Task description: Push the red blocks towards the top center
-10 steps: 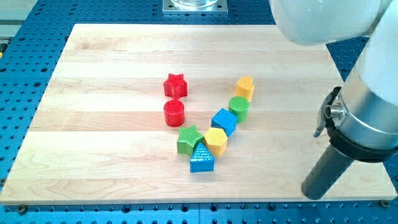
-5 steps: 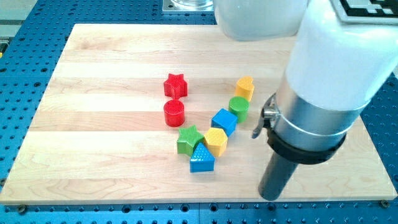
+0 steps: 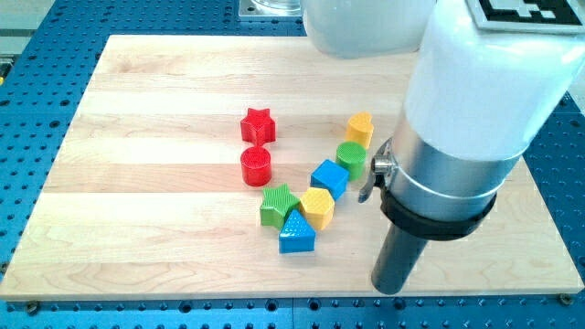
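Observation:
A red star block point(image 3: 258, 124) and a red cylinder block point(image 3: 256, 166) sit left of the board's middle, the star just above the cylinder. My tip point(image 3: 388, 289) rests near the board's bottom edge, well to the right of and below both red blocks, touching no block. The nearest block to it is the blue triangle point(image 3: 296, 233), to its left.
A chain of blocks runs diagonally right of the red ones: yellow block point(image 3: 360, 129), green cylinder point(image 3: 351, 157), blue cube point(image 3: 329, 177), yellow hexagon point(image 3: 316, 206), green star point(image 3: 279, 203). The arm's large white and grey body point(image 3: 457, 137) hides the board's right part point(image 3: 539, 228).
My tip has moved left along the bottom of the board, from the right edge towards the blocks. No block has moved.

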{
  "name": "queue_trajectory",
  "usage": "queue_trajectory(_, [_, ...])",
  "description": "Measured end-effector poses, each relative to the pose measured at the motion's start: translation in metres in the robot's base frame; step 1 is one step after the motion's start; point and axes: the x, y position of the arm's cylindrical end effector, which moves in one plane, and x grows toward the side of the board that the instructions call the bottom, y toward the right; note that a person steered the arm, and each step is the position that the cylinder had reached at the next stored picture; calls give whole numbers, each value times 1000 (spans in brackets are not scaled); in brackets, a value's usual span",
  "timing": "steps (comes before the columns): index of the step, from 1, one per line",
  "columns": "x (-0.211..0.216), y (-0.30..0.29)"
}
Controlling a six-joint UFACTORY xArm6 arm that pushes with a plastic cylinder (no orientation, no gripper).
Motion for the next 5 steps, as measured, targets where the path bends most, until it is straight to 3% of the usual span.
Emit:
queue_trajectory(3, [0, -121])
queue_trajectory(5, [-84, -142])
